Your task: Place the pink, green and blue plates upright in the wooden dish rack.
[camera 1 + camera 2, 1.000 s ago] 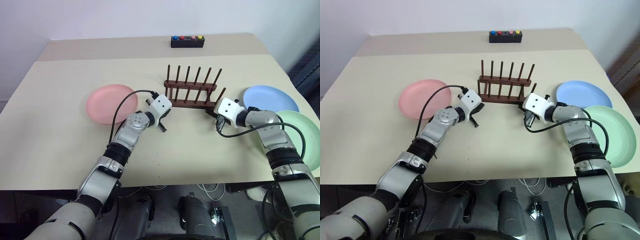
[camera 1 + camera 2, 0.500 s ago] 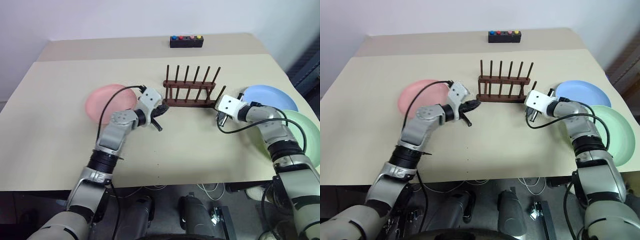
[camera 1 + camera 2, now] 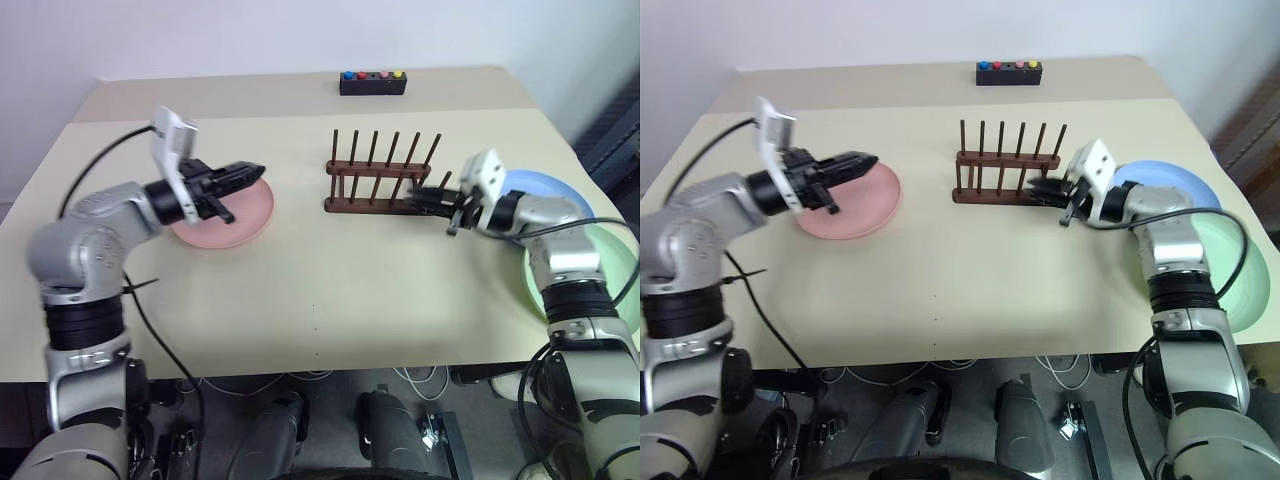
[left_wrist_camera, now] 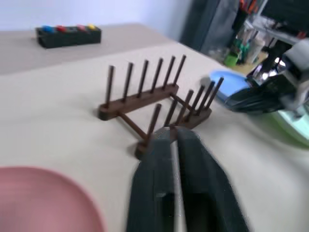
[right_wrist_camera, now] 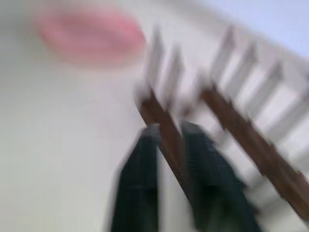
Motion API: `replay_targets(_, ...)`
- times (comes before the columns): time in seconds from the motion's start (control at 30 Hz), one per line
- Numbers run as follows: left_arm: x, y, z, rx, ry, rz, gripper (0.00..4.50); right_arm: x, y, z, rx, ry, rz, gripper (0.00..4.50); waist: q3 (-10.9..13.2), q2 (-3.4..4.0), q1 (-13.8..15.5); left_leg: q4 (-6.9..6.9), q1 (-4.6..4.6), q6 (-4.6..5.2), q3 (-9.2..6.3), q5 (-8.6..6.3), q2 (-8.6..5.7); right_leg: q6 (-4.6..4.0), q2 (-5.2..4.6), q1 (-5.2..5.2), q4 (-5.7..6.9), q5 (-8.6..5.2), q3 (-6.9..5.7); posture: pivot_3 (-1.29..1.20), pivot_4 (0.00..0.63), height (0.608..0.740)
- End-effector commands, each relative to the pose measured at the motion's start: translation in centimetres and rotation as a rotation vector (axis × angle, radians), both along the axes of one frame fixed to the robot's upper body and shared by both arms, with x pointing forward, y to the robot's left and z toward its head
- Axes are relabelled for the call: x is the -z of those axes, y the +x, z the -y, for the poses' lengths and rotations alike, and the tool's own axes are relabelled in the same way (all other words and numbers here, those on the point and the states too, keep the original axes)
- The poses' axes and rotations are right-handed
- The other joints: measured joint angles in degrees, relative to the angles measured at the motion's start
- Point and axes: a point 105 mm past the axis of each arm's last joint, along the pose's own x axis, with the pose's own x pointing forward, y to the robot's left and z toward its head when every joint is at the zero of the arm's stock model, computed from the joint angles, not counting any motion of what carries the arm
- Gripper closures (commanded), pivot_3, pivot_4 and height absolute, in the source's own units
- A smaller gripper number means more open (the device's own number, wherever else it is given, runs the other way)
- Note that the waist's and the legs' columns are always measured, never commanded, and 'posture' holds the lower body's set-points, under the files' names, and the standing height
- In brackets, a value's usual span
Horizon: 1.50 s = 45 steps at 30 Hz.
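Step in hand: judged to be the reach for the first plate, none yet racked.
Pink plate: lay flat on the surface, left of the wooden dish rack and apart from it.
Blue plate: lay flat just right of the rack, partly behind the right arm.
Green plate: lay flat nearer the front edge, beside the blue one; overlap not tellable.
Rack: stood empty mid-surface, pegs upright, well clear of the black button box.
Left gripper: hung level and high, toward the pink plate's near right side, fingers nearly together with a thin slit, grasping nothing.
Right gripper: pointed level at the rack's right end, close to it, fingers a little parted, grasping nothing; contact with the rack not tellable.
Done well: needed wider fingers on the left, a drop to the plate's rim, and a pinch on the edge, not the flat.
Then: called for tipping the plate upright before lowering it between two pegs.
Risk: likely nudge of the light rack from the right side; better kept off it or used deliberately to steady it.
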Motion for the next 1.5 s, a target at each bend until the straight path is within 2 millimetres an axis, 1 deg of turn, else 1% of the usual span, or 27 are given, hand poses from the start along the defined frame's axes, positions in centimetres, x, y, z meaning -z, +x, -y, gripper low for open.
replay_targets(0.03,-0.4,-0.6,-2.9,-0.052,0.013,0.012,2.18,-2.9,-2.5,-0.1,-0.115,0.103,-0.056,1.75,0.0,0.0,0.09,-0.01,0.0,0.04,-0.01,-0.03,0.0,0.0,0.0,0.0,-0.02,0.0,0.0,0.0,0.15,0.74)
replay_targets(0.07,-0.3,-0.7,-3.9,-0.076,0.026,0.013,1.72,-3.3,-2.7,-0.1,-0.123,0.115,-0.065,1.28,0.0,0.0,0.07,-0.02,0.0,0.06,0.0,-0.04,0.0,0.0,-0.01,0.0,-0.04,0.0,0.0,0.0,0.15,0.74)
replay_targets(0.13,0.2,-0.4,-7.2,-0.193,0.078,0.011,0.65,-3.5,-2.7,-0.1,-0.111,0.104,-0.058,0.27,0.0,0.0,-0.05,-0.06,0.0,0.11,0.02,-0.08,0.0,-0.02,-0.01,-0.03,-0.04,0.0,0.02,0.0,0.15,0.74)
replay_targets(0.17,0.3,-0.4,-8.9,-0.249,0.087,0.009,0.23,-3.6,-2.7,-0.3,-0.115,0.098,-0.054,0.0,0.0,0.0,-0.17,-0.1,0.0,0.1,0.04,-0.07,0.03,-0.06,-0.01,-0.07,-0.03,0.02,0.03,0.0,0.15,0.74)
replay_targets(0.2,0.3,-0.4,-10.4,-0.303,0.101,0.014,0.11,-3.6,-2.8,-0.5,-0.121,0.093,-0.051,0.0,0.0,0.0,-0.27,-0.15,0.0,0.09,0.11,-0.07,0.08,-0.08,-0.01,-0.13,-0.03,0.04,0.09,0.0,0.15,0.74)
replay_targets(0.23,0.1,-0.3,-11.7,-0.352,0.103,0.026,0.11,-3.7,-3.0,-0.6,-0.137,0.101,-0.056,0.0,0.0,0.0,-0.25,-0.24,0.0,0.05,0.22,-0.05,0.15,-0.13,-0.01,-0.24,-0.03,0.06,0.18,0.0,0.15,0.74)
replay_targets(0.3,-0.3,0.3,-15.5,-0.555,0.101,0.046,0.11,-4.3,-3.6,-1.0,-0.179,0.152,-0.075,0.0,0.0,0.0,-0.07,-0.38,0.0,0.01,0.33,-0.01,0.22,-0.15,0.01,-0.35,-0.03,0.08,0.25,0.0,0.15,0.74)
replay_targets(0.33,-0.3,0.4,-17.6,-0.67,0.072,0.028,0.11,-4.5,-3.9,-1.2,-0.196,0.151,-0.065,0.0,0.0,0.0,-0.02,-0.44,0.0,-0.01,0.35,0.0,0.24,-0.17,0.02,-0.38,-0.04,0.09,0.29,0.0,0.15,0.74)
replay_targets(0.37,-0.2,0.3,-19.0,-0.736,0.026,0.001,0.11,-4.6,-4.1,-1.4,-0.203,0.136,-0.037,0.0,0.0,0.0,0.04,-0.44,0.0,-0.01,0.35,0.0,0.26,-0.17,0.05,-0.39,-0.05,0.09,0.29,0.0,0.15,0.74)
replay_targets(0.43,1.3,-0.1,-21.1,-0.824,-0.012,-0.1,0.11,-4.3,-4.4,-2.0,-0.223,0.092,0.001,0.0,-0.01,-0.02,0.03,-0.46,0.0,-0.01,0.38,0.0,0.29,-0.17,0.08,-0.4,-0.06,0.1,0.31,0.0,0.15,0.74)
replay_targets(0.47,1.9,-0.3,-21.5,-0.842,-0.01,-0.128,0.11,-4.2,-4.6,-2.1,-0.231,0.082,0.006,0.0,-0.01,-0.02,-0.01,-0.47,0.0,0.0,0.43,-0.01,0.29,-0.16,0.09,-0.41,-0.07,0.1,0.34,0.0,0.15,0.74)
replay_targets(0.5,3.1,-0.5,-21.8,-0.842,-0.003,-0.179,0.11,-4.4,-4.6,-2.4,-0.242,0.091,0.021,0.0,-0.01,-0.02,-0.05,-0.47,0.0,0.02,0.53,-0.02,0.29,-0.16,0.12,-0.44,-0.06,0.1,0.42,0.0,0.15,0.74)
replay_targets(0.57,5.2,-0.9,-21.2,-0.821,0.088,-0.247,0.11,-4.9,-4.4,-2.8,-0.243,0.106,0.076,0.0,-0.02,-0.03,-0.08,-0.46,0.02,0.04,0.75,-0.03,0.29,-0.14,0.18,-0.49,-0.03,0.11,0.64,0.0,0.15,0.74)
replay_targets(0.6,5.9,-0.9,-20.3,-0.787,0.062,-0.286,0.11,-4.8,-4.3,-3.0,-0.243,0.098,0.09,0.0,-0.02,-0.04,-0.09,-0.45,0.05,0.04,0.84,-0.03,0.31,-0.12,0.19,-0.49,-0.02,0.13,0.71,0.0,0.15,0.74)
replay_targets(0.67,6.5,-0.6,-18.9,-0.742,0.025,-0.326,0.11,-4.5,-4.2,-3.3,-0.245,0.087,0.095,0.0,-0.03,-0.05,0.19,-0.45,0.06,0.05,0.92,-0.04,0.36,-0.1,0.26,-0.5,-0.03,0.21,0.81,0.0,0.15,0.74)
replay_targets(0.77,7.1,-0.1,-17.8,-0.721,0.021,-0.337,0.11,-4.4,-4.1,-3.5,-0.249,0.085,0.097,0.0,-0.1,-0.18,0.16,-0.41,0.06,0.05,0.93,-0.03,0.4,-0.13,0.29,-0.51,-0.05,0.27,0.82,0.0,0.15,0.74)
replay_targets(0.83,7.2,0.6,-16.4,-0.684,0.014,-0.332,0.11,-4.1,-3.9,-3.6,-0.24,0.07,0.107,0.0,-0.1,-0.18,0.04,-0.43,0.06,0.05,0.97,-0.04,0.43,-0.14,0.28,-0.53,-0.05,0.28,0.86,0.0,0.15,0.74)
replay_targets(0.87,7.2,0.8,-16.0,-0.674,0.018,-0.33,0.11,-4.1,-3.9,-3.6,-0.238,0.065,0.11,0.0,-0.1,-0.19,0.03,-0.44,0.06,0.05,1.0,-0.04,0.44,-0.15,0.28,-0.55,-0.04,0.28,0.88,0.0,0.15,0.74)
replay_targets(1.03,6.9,1.7,-15.0,-0.662,-0.147,-0.41,0.11,-3.8,-3.8,-3.5,-0.224,0.065,0.107,0.0,-0.1,-0.19,-0.27,-0.44,0.06,0.04,1.05,-0.03,0.5,-0.17,0.31,-0.59,-0.04,0.31,0.9,0.0,0.15,0.74)
replay_targets(1.2,9.0,3.2,-13.0,-0.676,-0.141,-0.467,0.11,-3.4,-3.6,-3.5,-0.208,0.064,0.109,0.0,-0.1,-0.2,-0.16,-0.44,0.07,0.03,1.11,-0.02,0.52,-0.17,0.32,-0.61,-0.03,0.32,0.94,0.0,0.15,0.74)
replay_targets(1.33,10.3,3.8,-11.6,-0.66,-0.157,-0.516,0.11,-3.5,-3.5,-3.4,-0.197,0.061,0.109,0.0,-0.12,-0.22,-0.02,-0.43,0.06,-0.05,1.12,0.02,0.51,-0.14,0.32,-0.6,-0.04,0.34,0.95,0.0,0.15,0.74)
replay_targets(1.4,10.8,4.0,-11.3,-0.659,-0.206,-0.543,0.64,-3.5,-3.4,-3.1,-0.181,0.059,0.113,0.0,-0.12,-0.23,0.05,-0.42,0.06,-0.08,1.12,0.04,0.51,-0.14,0.32,-0.6,-0.04,0.35,0.95,0.0,0.15,0.74)
replay_targets(1.5,11.5,4.6,-11.2,-0.69,-0.279,-0.579,1.79,-3.4,-3.3,-2.8,-0.163,0.051,0.115,0.0,-0.13,-0.24,0.05,-0.42,0.06,-0.07,1.13,0.03,0.51,-0.14,0.32,-0.58,-0.05,0.35,0.95,0.0,0.15,0.74)
